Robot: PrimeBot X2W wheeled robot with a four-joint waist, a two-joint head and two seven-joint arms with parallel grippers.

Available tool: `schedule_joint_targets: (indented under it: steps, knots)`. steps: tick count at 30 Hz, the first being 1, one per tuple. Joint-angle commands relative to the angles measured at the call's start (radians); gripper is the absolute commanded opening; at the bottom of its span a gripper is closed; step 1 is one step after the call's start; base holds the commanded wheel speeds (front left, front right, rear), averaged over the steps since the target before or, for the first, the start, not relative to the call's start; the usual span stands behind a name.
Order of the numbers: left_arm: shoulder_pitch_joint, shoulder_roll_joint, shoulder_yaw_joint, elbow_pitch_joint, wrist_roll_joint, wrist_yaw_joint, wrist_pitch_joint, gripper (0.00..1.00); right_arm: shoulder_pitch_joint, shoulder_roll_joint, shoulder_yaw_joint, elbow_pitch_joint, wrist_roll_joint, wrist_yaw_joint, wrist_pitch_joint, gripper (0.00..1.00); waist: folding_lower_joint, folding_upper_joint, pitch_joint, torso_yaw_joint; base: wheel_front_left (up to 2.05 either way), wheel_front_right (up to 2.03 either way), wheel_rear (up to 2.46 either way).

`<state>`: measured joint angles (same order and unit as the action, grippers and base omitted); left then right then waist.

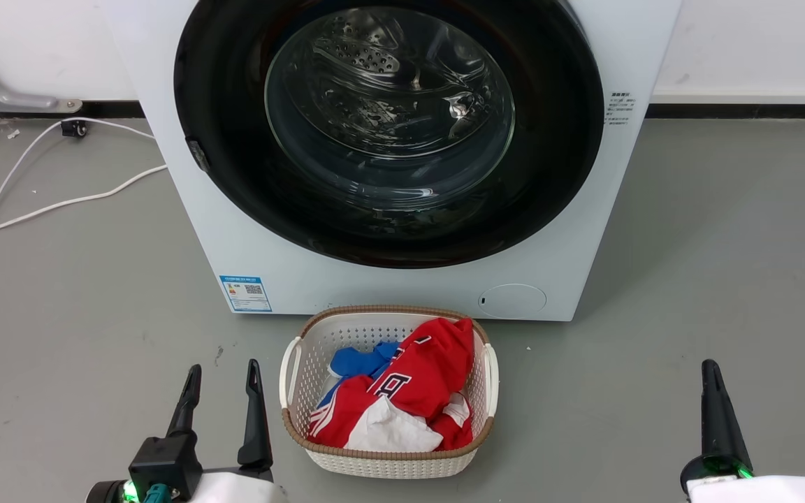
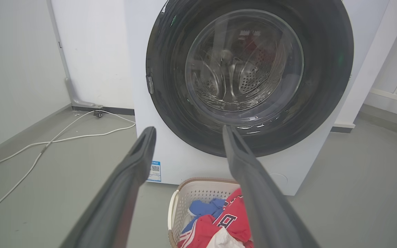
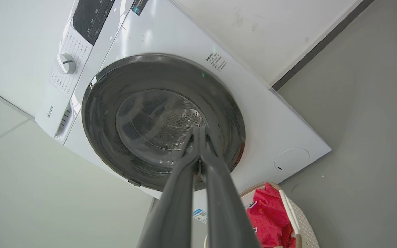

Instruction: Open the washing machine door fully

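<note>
The washing machine door (image 1: 235,126), a big glossy black disc with a bulging clear glass centre, lies flat against the white machine (image 1: 165,140); its small latch tab sits on the disc's left rim. The door (image 2: 171,103) also faces my left wrist camera, and it (image 3: 105,103) appears tilted in the right wrist view. My left gripper (image 1: 224,374) hovers low at the lower left, open and empty, well short of the machine. At the lower right, my right gripper (image 1: 710,370) has its fingers pressed together with nothing between them, also far from the door.
A white laundry basket (image 1: 291,377) holding red, blue and white clothes stands on the grey floor just before the machine, between my grippers. White cables (image 1: 46,206) trail over the floor at left. A small round white filter cover (image 1: 512,300) sits low on the machine's right.
</note>
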<state>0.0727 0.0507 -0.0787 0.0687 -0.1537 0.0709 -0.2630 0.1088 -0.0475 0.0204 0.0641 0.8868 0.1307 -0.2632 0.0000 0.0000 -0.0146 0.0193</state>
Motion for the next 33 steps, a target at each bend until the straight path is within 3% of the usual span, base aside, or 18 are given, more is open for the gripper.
schedule_joint_targets:
  steps: [1, 8, 12, 16, 23, 33]
  knots:
    - [0.004, -0.001, 0.002, -0.004, 0.004, 0.004, -0.003, 1.0, -0.014, -0.004, 0.01, -0.009, 0.054, 0.0, -0.002, 0.0, 0.0, 0.0, 0.001, -0.001, 0.0, 0.0, 0.0]
    - [0.008, 0.0, 0.004, -0.004, 0.004, 0.008, -0.003, 1.0, 0.002, -0.039, 0.051, -0.068, 0.391, 0.0, 0.002, 0.0, 0.0, 0.0, 0.005, -0.003, 0.0, 0.0, 0.0]
    - [0.006, 0.0, 0.004, -0.006, 0.004, 0.008, -0.003, 1.0, 0.015, -0.068, 0.039, -0.118, 0.6, 0.0, 0.052, 0.0, 0.0, 0.0, 0.007, -0.003, 0.0, 0.0, 0.0]
    - [0.006, 0.0, 0.004, -0.008, 0.005, 0.011, -0.003, 1.0, 0.02, -0.077, 0.005, -0.145, 0.729, 0.0, 0.118, 0.0, 0.0, 0.0, 0.009, -0.003, 0.0, 0.0, 0.0]
    - [0.003, 0.0, 0.006, -0.014, 0.011, 0.015, -0.003, 1.0, 0.031, -0.063, -0.046, -0.124, 0.814, 0.0, 0.255, 0.0, 0.0, 0.0, 0.01, -0.001, 0.0, 0.0, 0.0]
    - [0.001, 0.0, 0.007, -0.021, 0.021, 0.019, -0.003, 1.0, 0.036, -0.029, -0.072, -0.09, 0.778, 0.0, 0.344, 0.0, 0.0, 0.0, 0.01, 0.006, 0.0, 0.0, 0.0]
